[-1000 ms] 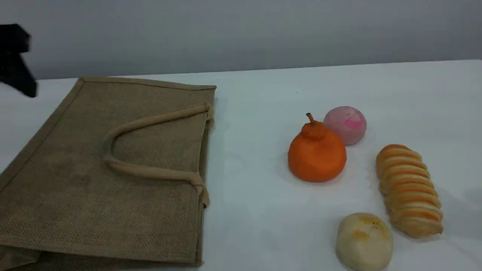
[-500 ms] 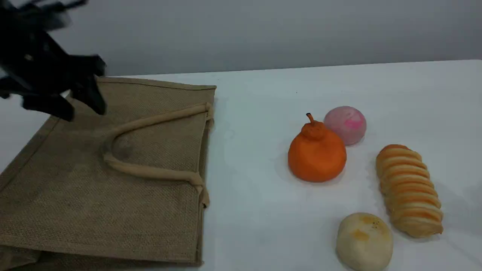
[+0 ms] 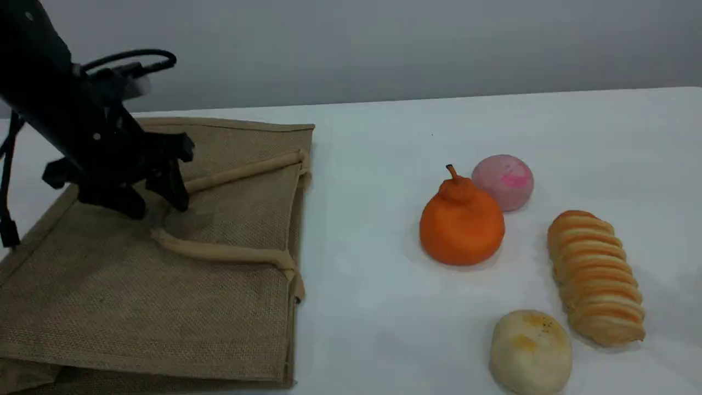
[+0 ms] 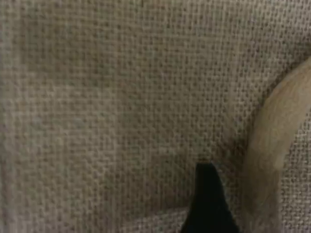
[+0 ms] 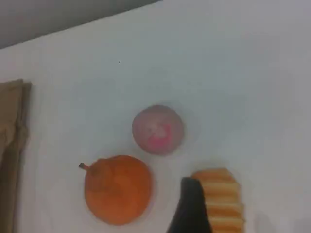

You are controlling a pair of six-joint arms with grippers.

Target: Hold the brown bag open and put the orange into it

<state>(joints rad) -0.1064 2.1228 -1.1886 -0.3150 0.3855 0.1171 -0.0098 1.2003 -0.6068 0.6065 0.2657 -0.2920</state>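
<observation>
The brown bag (image 3: 164, 296) lies flat on the table's left side, its mouth edge facing right, with a beige handle (image 3: 219, 251) looped on top. My left gripper (image 3: 155, 207) hangs open just over the bag at the handle's left bend, fingers spread. In the left wrist view the bag's weave (image 4: 97, 97) fills the frame, with the handle (image 4: 272, 141) beside the fingertip (image 4: 209, 199). The orange (image 3: 462, 225) stands upright at centre right, untouched. The right wrist view looks down on the orange (image 5: 118, 189) from above, and the right fingertip (image 5: 192, 206) holds nothing.
A pink ball (image 3: 503, 181) sits just behind the orange, slightly to its right. A striped bread roll (image 3: 595, 277) lies to the right and a pale bun (image 3: 529, 351) near the front edge. White table (image 3: 373, 181) separates the bag and the foods.
The left arm has swung in from the upper left and come down to the right over the bag, reaching the handle loop. The bag and foods have not moved.
</observation>
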